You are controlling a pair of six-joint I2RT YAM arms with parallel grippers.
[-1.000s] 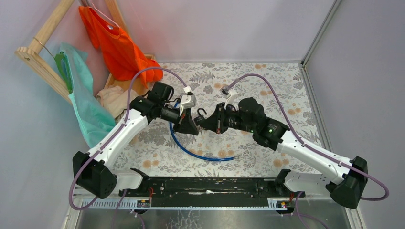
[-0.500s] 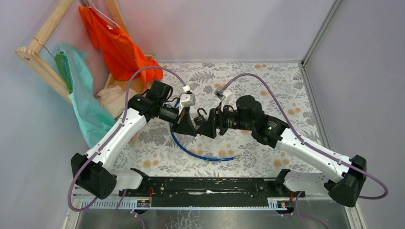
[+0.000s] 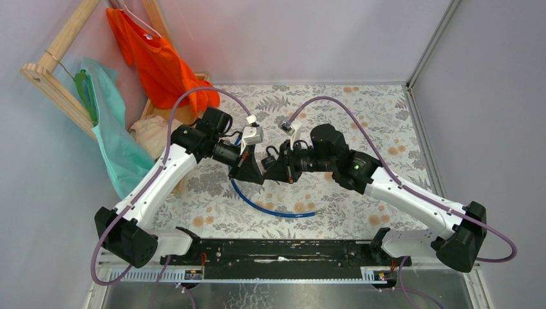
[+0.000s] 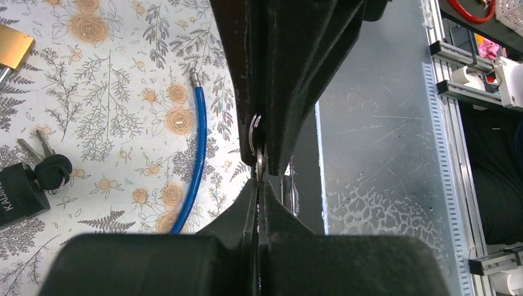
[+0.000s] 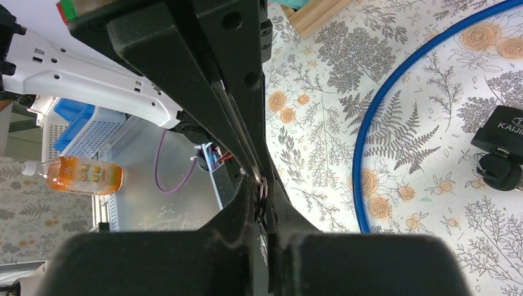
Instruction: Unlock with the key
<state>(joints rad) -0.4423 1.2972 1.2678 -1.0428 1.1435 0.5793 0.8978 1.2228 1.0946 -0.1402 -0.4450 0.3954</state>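
My two grippers meet tip to tip above the floral table. The left gripper (image 3: 259, 172) (image 4: 259, 180) is shut on a thin silver metal piece that hangs from a key ring (image 4: 253, 133). The right gripper (image 3: 273, 171) (image 5: 262, 185) is shut on that same ring from the opposite side. A black padlock (image 3: 272, 154) (image 4: 17, 192) (image 5: 502, 128) lies on the table just beyond them. The key (image 4: 52, 171) (image 5: 498, 172), with its black head, lies against the padlock's end. I cannot tell whether it is inserted. Two small silver keys (image 4: 34, 145) lie beside it.
A blue cable (image 3: 270, 209) (image 4: 196, 148) curves over the table below the grippers. A brass padlock (image 4: 12, 46) lies farther off. A wooden rack (image 3: 58, 61) with orange (image 3: 161, 64) and teal (image 3: 119, 148) garments stands at the left. The metal rail (image 3: 277, 251) runs along the near edge.
The right arm has shifted left, bringing its gripper up against the left gripper's tips. The left arm has barely moved.
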